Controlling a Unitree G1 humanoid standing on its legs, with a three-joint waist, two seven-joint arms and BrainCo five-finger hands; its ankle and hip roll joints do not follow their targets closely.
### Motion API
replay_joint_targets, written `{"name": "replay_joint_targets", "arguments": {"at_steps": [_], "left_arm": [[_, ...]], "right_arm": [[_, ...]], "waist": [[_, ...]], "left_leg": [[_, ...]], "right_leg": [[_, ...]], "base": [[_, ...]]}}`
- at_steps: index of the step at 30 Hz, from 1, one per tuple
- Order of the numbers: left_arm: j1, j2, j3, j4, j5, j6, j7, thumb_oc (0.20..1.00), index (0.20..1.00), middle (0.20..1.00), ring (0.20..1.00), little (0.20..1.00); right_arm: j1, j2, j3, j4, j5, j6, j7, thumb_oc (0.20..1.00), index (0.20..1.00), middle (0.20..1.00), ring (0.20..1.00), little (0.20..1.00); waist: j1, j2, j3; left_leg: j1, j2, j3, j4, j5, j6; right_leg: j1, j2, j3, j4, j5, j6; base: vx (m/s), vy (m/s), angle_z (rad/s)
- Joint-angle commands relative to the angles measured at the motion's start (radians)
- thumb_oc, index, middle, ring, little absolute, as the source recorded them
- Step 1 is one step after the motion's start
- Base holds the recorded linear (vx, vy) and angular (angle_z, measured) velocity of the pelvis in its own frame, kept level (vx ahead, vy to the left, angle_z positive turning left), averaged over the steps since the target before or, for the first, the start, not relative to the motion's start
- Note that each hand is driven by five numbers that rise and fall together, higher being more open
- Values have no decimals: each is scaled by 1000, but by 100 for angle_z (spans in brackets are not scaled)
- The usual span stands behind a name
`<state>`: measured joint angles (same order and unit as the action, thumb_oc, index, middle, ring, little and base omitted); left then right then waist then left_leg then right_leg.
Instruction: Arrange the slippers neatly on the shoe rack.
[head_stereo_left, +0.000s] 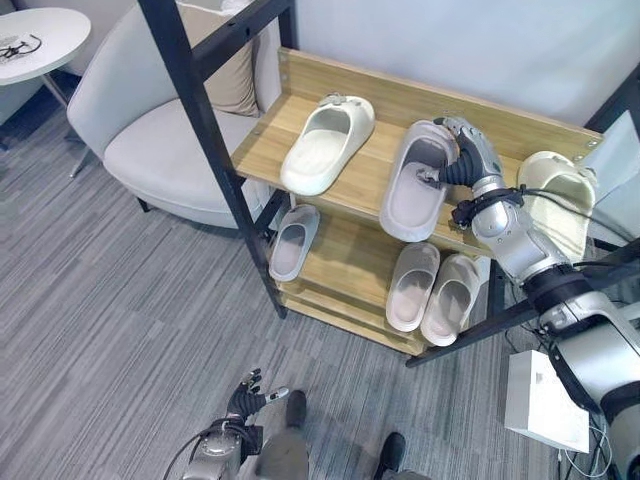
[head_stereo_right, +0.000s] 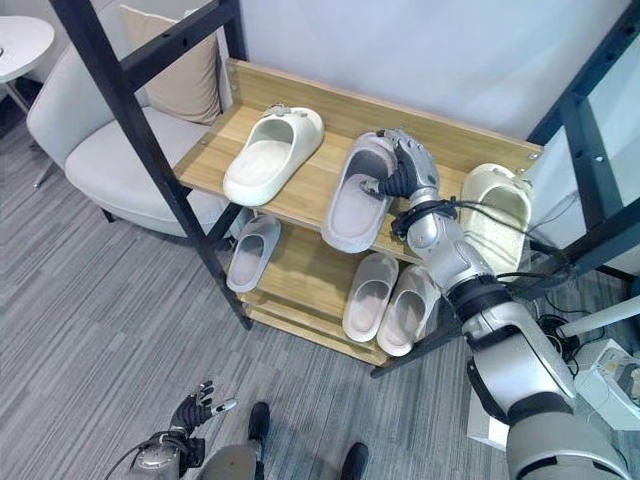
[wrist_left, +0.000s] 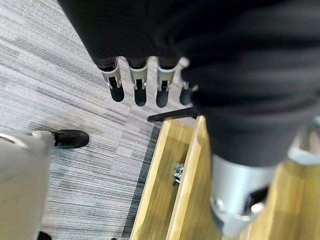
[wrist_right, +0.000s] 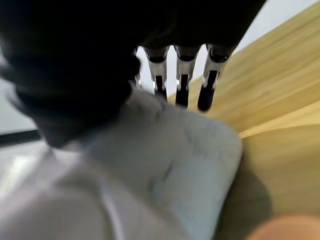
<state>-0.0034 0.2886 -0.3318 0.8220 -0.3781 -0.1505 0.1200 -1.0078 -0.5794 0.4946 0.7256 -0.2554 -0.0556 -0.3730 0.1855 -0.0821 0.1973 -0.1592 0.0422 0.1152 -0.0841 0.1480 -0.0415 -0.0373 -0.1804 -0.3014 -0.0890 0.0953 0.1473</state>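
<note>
While low at the near edge, left hand (head_stereo_left: 247, 393) over the carpet (head_stereo_left: 100, 300), fingers spread and holding nothing.
Farther in, on the shoe rack (head_stereo_left: 350, 270): lower shelf with a single grey slipper (head_stereo_left: 293, 242) left and a grey pair (head_stereo_left: 432, 290) right; top shelf with a cream slipper (head_stereo_left: 326, 143) left, another cream slipper (head_stereo_left: 556, 200) far right, and between them the lilac-grey slipper (head_stereo_left: 414, 182), right hand (head_stereo_left: 462, 152) curled over its strap, thumb inside.

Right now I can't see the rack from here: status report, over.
Right hand gripping grey slipper on top shelf, heel overhanging the front edge. Left hand low, open, idle. White slipper alongside, apart. Nothing blocking.
</note>
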Motion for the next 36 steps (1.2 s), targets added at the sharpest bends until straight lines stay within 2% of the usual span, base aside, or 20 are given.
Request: {"name": "replay_joint_targets", "arguments": {"at_steps": [1, 9, 11, 12, 13, 14, 15, 16, 17, 18, 22, 25, 29, 31, 32, 33, 35, 36], "left_arm": [[-69, 28, -53, -40, -40, -49, 16, 1000, 1000, 1000, 1000, 1000], [-64, 33, -52, -18, -30, -47, 25, 1000, 1000, 1000, 1000, 1000], [-65, 25, -43, -19, -26, -43, 33, 1000, 1000, 1000, 1000, 1000], [-59, 15, -29, -16, -19, -37, 39, 1000, 1000, 1000, 1000, 1000], [-57, 16, -31, -16, -19, -37, 39, 1000, 1000, 1000, 1000, 1000], [-44, 6, -13, -19, -5, -29, 41, 1000, 1000, 1000, 1000, 1000], [-33, -1, -9, -18, 6, -24, 41, 1000, 1000, 1000, 1000, 1000], [-33, 0, -10, -18, 6, -24, 41, 1000, 1000, 1000, 1000, 1000], [-25, -11, -4, -13, 19, -19, 41, 1000, 1000, 1000, 1000, 1000], [-10, -29, 6, -13, 43, -12, 40, 1000, 1000, 1000, 1000, 1000], [9, -41, 22, -12, 81, -1, 39, 1000, 1000, 1000, 1000, 1000], [33, -57, 42, 2, 92, 1, 44, 1000, 1000, 1000, 1000, 1000], [60, -58, 49, -12, 94, -3, 42, 1000, 1000, 1000, 1000, 1000], [69, -62, 52, -6, 91, -4, 41, 1000, 1000, 1000, 1000, 1000], [68, -70, 57, 13, 87, -3, 39, 1000, 1000, 1000, 1000, 1000], [69, -73, 58, 21, 86, -7, 42, 1000, 1000, 1000, 1000, 1000], [71, -76, 57, 28, 87, -7, 38, 1000, 1000, 1000, 1000, 1000], [72, -81, 49, 29, 77, -14, 45, 1000, 1000, 1000, 1000, 1000]], "right_arm": [[-140, -49, 33, 129, 14, 16, -43, 200, 200, 200, 200, 200], [-153, -13, 31, 180, 76, 5, -49, 200, 200, 200, 200, 200], [-98, -4, -3, 77, 96, -8, -68, 200, 200, 200, 200, 200], [-6, 4, -59, -96, 83, -18, -87, 200, 200, 200, 200, 200], [2, 3, -63, -104, 81, -14, -86, 200, 200, 200, 200, 200], [122, 1, -120, -296, 33, -25, -88, 200, 200, 200, 200, 200], [208, 7, -164, -399, 14, -31, -82, 200, 200, 200, 200, 200], [210, 7, -166, -401, 14, -30, -82, 200, 200, 200, 200, 200], [285, 16, -203, -485, 0, -42, -76, 200, 200, 200, 200, 200], [427, 43, -267, -644, -13, -75, -61, 200, 200, 200, 200, 200], [603, 67, -352, -842, 4, -125, -32, 200, 200, 200, 200, 200], [813, 106, -415, -1051, 108, -203, 37, 200, 200, 200, 200, 200], [914, 122, -414, -1144, 224, -240, 112, 200, 200, 200, 200, 200], [968, 137, -378, -1180, 367, -268, 185, 200, 200, 200, 200, 200], [1011, 154, -331, -1205, 519, -280, 257, 200, 200, 200, 200, 200], [1027, 151, -294, -1221, 587, -290, 290, 200, 200, 200, 200, 200], [1051, 142, -239, -1252, 687, -275, 357, 200, 200, 200, 200, 200], [1049, 148, -166, -1267, 825, -278, 407, 200, 200, 200, 200, 200]], "waist": [[71, -27, 60], [70, -27, 56], [56, -24, 51], [40, -17, 48], [42, -18, 47], [24, -12, 46], [18, -9, 42], [18, -9, 41], [8, -6, 37], [-11, -1, 32], [-39, 5, 25], [-78, 14, 12], [-99, 23, 1], [-111, 27, -4], [-118, 33, -8], [-121, 34, -10], [-125, 39, -16], [-122, 43, -20]], "left_leg": [[48, -45, -38, 31, -129, 15], [59, -41, -35, 31, -134, 12], [73, -36, -27, 27, -134, 10], [85, -34, -21, 23, -136, 11], [87, -34, -21, 23, -136, 11], [101, -31, -15, 19, -138, 12], [109, -30, -12, 16, -140, 13], [109, -30, -12, 16, -140, 13], [117, -29, -8, 12, -142, 14], [129, -27, -2, 9, -145, 15], [144, -23, 9, 3, -146, 15], [160, -20, 18, -3, -146, 14], [167, -18, 20, -3, -144, 12], [170, -17, 22, -3, -142, 10], [174, -16, 24, -3, -140, 7], [175, -15, 25, -3, -139, 5], [178, -13, 24, -3, -138, 1], [179, -11, 23, -3, -136, -2]], "right_leg": [[72, -27, 42, 2, -46, 38], [79, -23, 40, 2, -52, 34], [85, -21, 46, 2, -58, 30], [89, -19, 51, 2, -62, 28], [90, -19, 51, 2, -62, 28], [95, -18, 57, 2, -67, 28], [98, -17, 58, 2, -70, 27], [98, -17, 58, 2, -70, 27], [101, -17, 60, 2, -74, 28], [107, -17, 63, 2, -80, 28], [114, -16, 66, 2, -85, 30], [121, -14, 72, 2, -87, 30], [126, -12, 74, 2, -86, 29], [128, -12, 77, 4, -85, 28], [129, -10, 77, 6, -85, 26], [130, -9, 75, 7, -85, 25], [134, -9, 73, 8, -87, 21], [138, -8, 71, 8, -87, 18]], "base": [[-31, -18, 13], [3, 1, 4], [20, 6, -1], [0, 0, 0], [44, -2, -4], [36, -8, -4], [35, -8, -2], [32, 0, 0], [49, -2, -3], [56, -3, 0], [14, -12, -11], [1, -18, -8], [-5, -13, -12], [0, 0, 0], [-27, -33, 1], [-24, -37, -2], [-16, -38, -2], [-16, -46, 1]]}}
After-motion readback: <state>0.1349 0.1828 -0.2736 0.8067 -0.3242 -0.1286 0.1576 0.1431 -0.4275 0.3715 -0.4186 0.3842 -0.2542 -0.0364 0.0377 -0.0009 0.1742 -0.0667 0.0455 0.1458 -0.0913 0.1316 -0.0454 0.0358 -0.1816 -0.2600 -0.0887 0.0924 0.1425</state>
